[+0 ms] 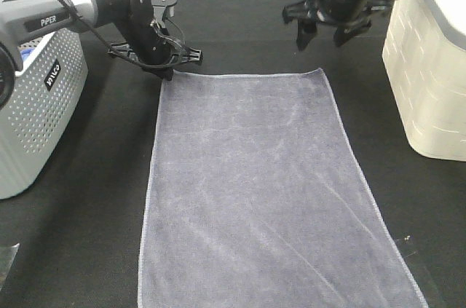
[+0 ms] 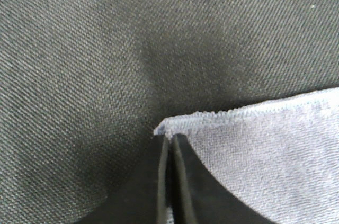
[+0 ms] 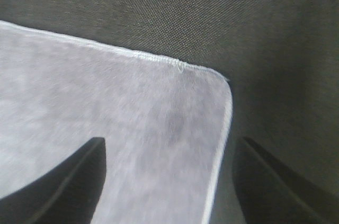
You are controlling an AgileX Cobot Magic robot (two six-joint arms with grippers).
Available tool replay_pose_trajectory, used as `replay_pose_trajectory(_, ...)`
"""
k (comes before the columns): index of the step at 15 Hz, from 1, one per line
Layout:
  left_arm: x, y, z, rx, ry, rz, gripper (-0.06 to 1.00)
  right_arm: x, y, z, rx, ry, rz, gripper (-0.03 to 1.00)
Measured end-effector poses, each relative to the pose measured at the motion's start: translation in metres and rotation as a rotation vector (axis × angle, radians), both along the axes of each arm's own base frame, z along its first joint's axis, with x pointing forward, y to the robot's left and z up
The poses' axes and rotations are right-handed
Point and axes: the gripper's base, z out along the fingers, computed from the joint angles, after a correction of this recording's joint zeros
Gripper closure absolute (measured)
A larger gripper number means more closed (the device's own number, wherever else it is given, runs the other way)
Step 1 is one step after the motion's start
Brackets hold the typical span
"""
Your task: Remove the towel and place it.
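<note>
Black woven worktop [image 1: 87, 250], matte, dark on every side.

Your left end effector [image 2: 168, 140] is pinched fully closed on the towel [image 1: 255, 184] at its far-left corner, about 11 o'clock of the cloth in the high view. A sliver of hem pokes out past the tips.

Your right end effector [image 1: 321, 40] hangs with jaws spread wide and grips nothing. It sits above the far-right corner, about 1 o'clock, and looks clear of the fabric.

Step in hand, as I judge it: securing both far corners before the lift. One is taken, one not yet. The next move calls for you to lower the right side straight down so that corner sits between the fingers, then close.

Towel: slate-grey, faintly purple, soft nap, stitched hem. It lies flat, running lengthwise from 12 to 6 o'clock, and the near edge runs out of frame.

Grey perforated basket [image 1: 36, 104] at 9 o'clock, cream basket [image 1: 429, 68] at 3 o'clock, both apart from the cloth.
</note>
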Motion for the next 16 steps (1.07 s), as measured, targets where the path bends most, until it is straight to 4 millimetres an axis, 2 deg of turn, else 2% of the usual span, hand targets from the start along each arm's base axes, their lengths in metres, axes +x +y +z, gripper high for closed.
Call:
replay_pose_trajectory(5, 0.000, 0.000, 0.000, 0.002, -0.001, -0.001, 0.94, 0.017, -0.001, -0.052, -0.046, -0.027, 0.014, 0.38)
replay_pose_trajectory(7, 0.000, 0.000, 0.000, 0.002, -0.002, -0.001, 0.94, 0.021, -0.006, -0.064, -0.049, -0.027, -0.002, 0.38)
replay_pose_trajectory(10, 0.001, 0.000, 0.000, 0.000, -0.010, -0.003, 0.94, 0.027, -0.016, -0.071, -0.043, -0.039, -0.029, 0.38)
replay_pose_trajectory(13, 0.001, 0.000, 0.001, 0.007, -0.017, -0.017, 0.94, 0.028, -0.016, -0.080, -0.042, -0.031, -0.029, 0.41)
replay_pose_trajectory(16, 0.001, 0.000, 0.001, 0.009, -0.018, -0.021, 0.94, 0.027, -0.015, -0.098, -0.043, -0.001, -0.031, 0.52)
